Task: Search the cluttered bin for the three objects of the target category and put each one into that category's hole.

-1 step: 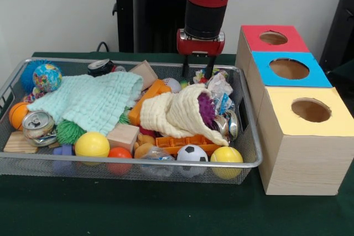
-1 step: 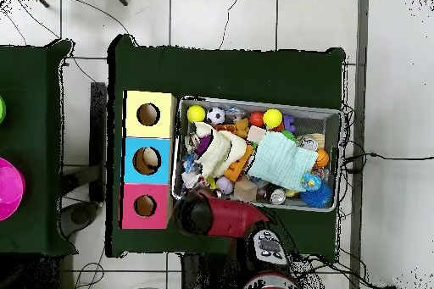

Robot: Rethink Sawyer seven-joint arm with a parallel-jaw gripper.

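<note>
A: Hovering over the far right corner of the silver wire-mesh bin (image 1: 138, 161), seen from the front: black two-fingered gripper (image 1: 197, 71), fingers spread, nothing between them. Probably held low, close to the heap, while choosing.

B: Choosing what, though? No telling the target category from here.

A: Agreed. Worth noting likely candidates anyway: a purple spiky ball (image 1: 206, 109) tucked inside the folded cream knitted cloth (image 1: 171, 111), just below the gripper; a plain yellow ball (image 1: 92, 144) and a small soccer ball (image 1: 192, 153) against the near wall.

B: And plenty hidden under the mint-green woven cloth (image 1: 91, 100), so probably some uncovering first.

A: Beside the bin, three wooden boxes in a row, each with a round hole: red-topped box (image 1: 296, 43), blue-topped box (image 1: 318, 75), yellow-topped box (image 1: 279, 117). Set touching the bin's side, presumably to keep each carry short.

B: From overhead?

A: Same layout, turned round. Red and black arm (image 2: 225, 216) reaching in from the bottom, covering the gripper entirely. Cannot read the fingers there. Both cloths draped across the middle, the balls lined along the top wall.
</note>
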